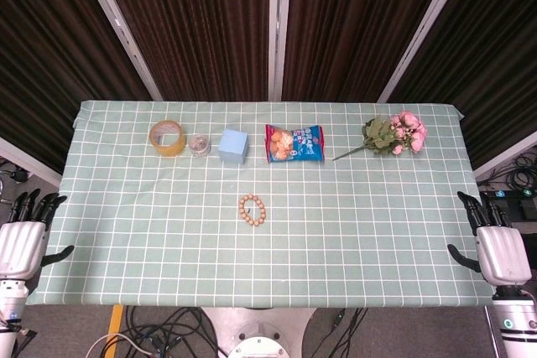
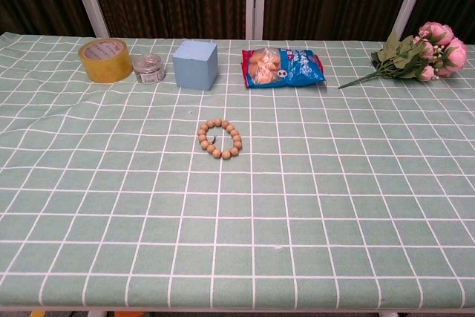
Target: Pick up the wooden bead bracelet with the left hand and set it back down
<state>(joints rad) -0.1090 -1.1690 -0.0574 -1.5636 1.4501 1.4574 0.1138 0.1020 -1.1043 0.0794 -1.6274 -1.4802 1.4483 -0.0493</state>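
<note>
The wooden bead bracelet (image 1: 252, 210) (image 2: 220, 138) lies flat in a ring on the green checked tablecloth (image 1: 352, 224), near the table's middle. My left hand (image 1: 23, 236) hangs off the table's left edge, fingers straight and apart, holding nothing, far from the bracelet. My right hand (image 1: 493, 242) sits off the right edge, likewise open and empty. Neither hand shows in the chest view.
Along the back stand a roll of yellow tape (image 1: 168, 137) (image 2: 105, 59), a small clear jar (image 1: 199, 144) (image 2: 149, 69), a light blue cube (image 1: 234, 146) (image 2: 196, 64), a snack bag (image 1: 294, 142) (image 2: 283, 67) and a pink flower bunch (image 1: 394, 135) (image 2: 421, 55).
</note>
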